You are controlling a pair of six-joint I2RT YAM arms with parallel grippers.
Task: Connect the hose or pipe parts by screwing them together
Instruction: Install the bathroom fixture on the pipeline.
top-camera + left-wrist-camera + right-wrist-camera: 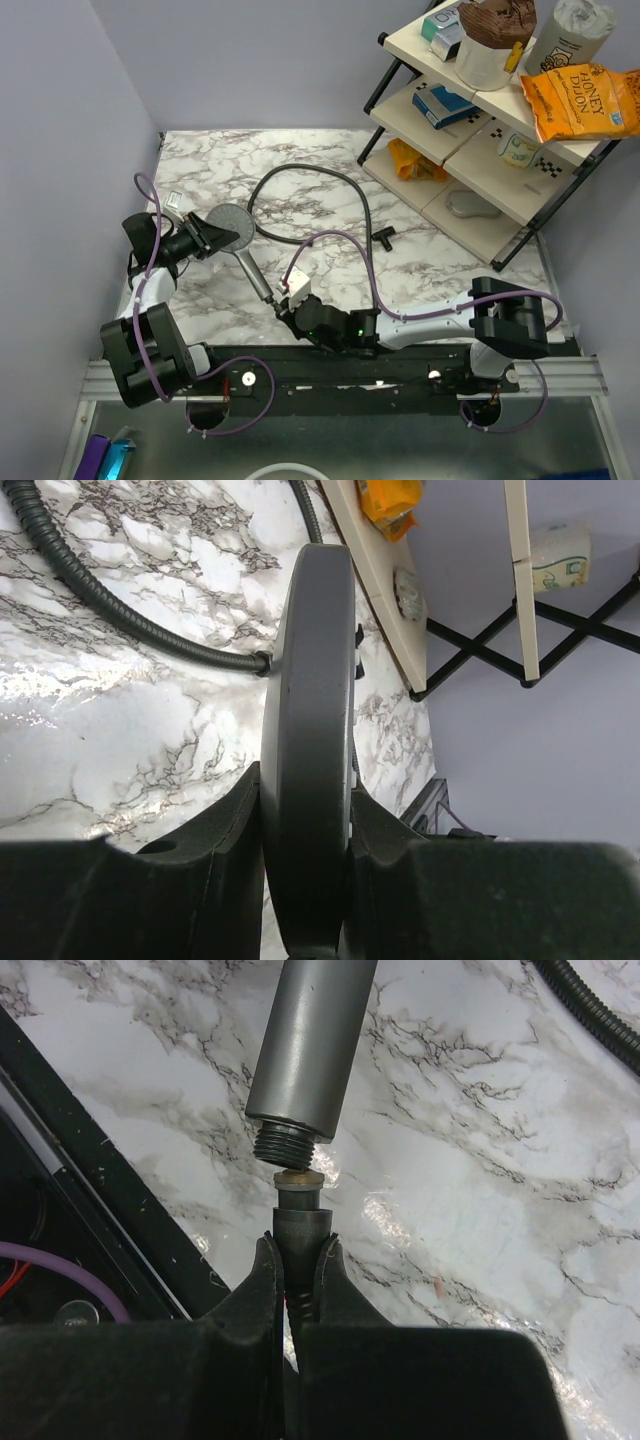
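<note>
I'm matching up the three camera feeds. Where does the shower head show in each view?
Top external: the shower head lies left of centre, its handle slanting down toward the middle.
Left wrist: shower head edge-on at centre, clamped by the left gripper.
Right wrist: only its threaded handle end, top centre.
Shared landmark: the black hose.
</note>
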